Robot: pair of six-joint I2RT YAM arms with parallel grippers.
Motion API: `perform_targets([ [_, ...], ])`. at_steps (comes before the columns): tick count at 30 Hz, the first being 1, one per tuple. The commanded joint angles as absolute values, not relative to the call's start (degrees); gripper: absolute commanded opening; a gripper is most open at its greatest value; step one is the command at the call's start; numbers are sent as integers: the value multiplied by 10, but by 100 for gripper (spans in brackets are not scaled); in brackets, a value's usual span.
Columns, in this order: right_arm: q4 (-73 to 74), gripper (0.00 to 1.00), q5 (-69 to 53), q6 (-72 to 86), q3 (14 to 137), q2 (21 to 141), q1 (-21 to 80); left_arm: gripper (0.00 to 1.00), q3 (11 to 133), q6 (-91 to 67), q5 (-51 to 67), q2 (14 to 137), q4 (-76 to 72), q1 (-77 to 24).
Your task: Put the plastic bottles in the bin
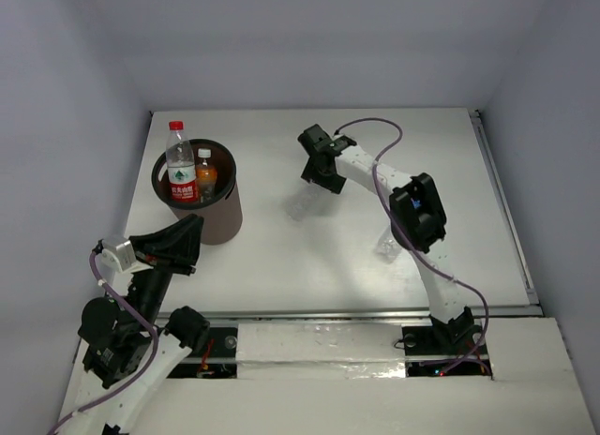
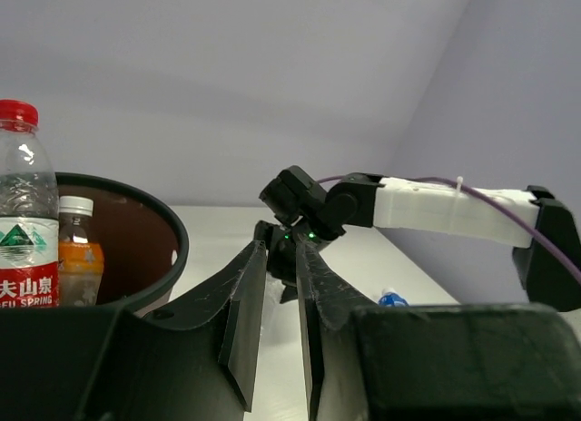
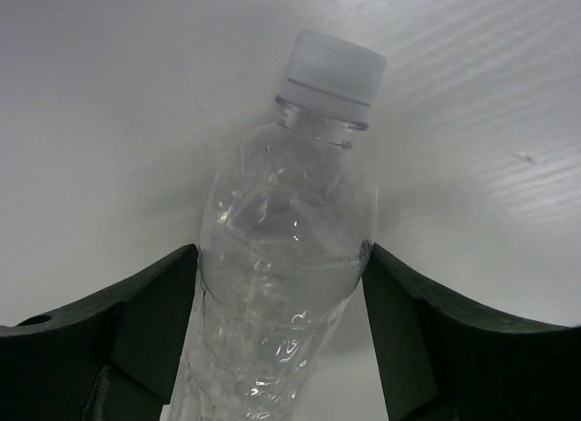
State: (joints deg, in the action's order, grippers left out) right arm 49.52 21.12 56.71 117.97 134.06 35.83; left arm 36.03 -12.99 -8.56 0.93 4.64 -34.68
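Note:
The dark brown bin [image 1: 221, 221] stands at the left of the table. The red-labelled, red-capped bottle [image 1: 181, 165] and the orange bottle [image 1: 206, 175] stand upright inside it; both also show in the left wrist view, the red-labelled one [image 2: 23, 230] and the orange one [image 2: 77, 258]. My right gripper [image 1: 317, 177] hangs above mid-table, shut on the plain clear bottle [image 3: 286, 249], one finger on each side below its white cap. My left gripper [image 1: 195, 240] is by the bin's near side, jaws nearly together and empty [image 2: 281, 258]. Another clear bottle [image 1: 388, 242] lies under my right forearm.
The bin's black rim [image 2: 172, 249] is close on the left in the left wrist view, and a blue-labelled bit of bottle [image 2: 392, 299] shows past the right finger. White walls enclose the table on three sides. The right arm [image 1: 417, 215] spans the table's right half.

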Motion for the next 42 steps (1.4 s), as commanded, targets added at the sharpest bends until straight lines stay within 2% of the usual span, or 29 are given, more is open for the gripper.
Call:
perform_targets([
  [1,495,73,238,547,1091,1279,364,17,360,-124,-89,-72,36,-356],
  [6,427,65,309,532,976,1203,390,17,361,-125,-98,-71,40,-356],
  [12,333,64,422,486,941,1051,457,20,362,-127,-109,-55,43,-356],
  [13,311,64,434,475,946,1032,465,23,363,-127,-115,-54,42,-356],
  [14,296,64,445,443,949,1014,474,33,362,-124,-122,-55,41,-356],
  [17,216,62,477,363,961,957,512,50,373,-109,-150,-52,27,-356],
  [19,142,62,502,318,974,938,549,53,402,-103,-163,-37,27,-356],
  [25,-22,63,483,152,1019,955,599,55,439,-91,-206,-25,18,-356],
  [31,-94,64,379,103,1094,1007,605,55,458,-84,-235,-28,4,-356],
  [38,-58,65,307,45,1288,1156,617,54,455,-89,-234,-5,-6,-356],
  [42,-50,65,289,26,1323,1204,617,54,455,-90,-228,11,-4,-356],
])
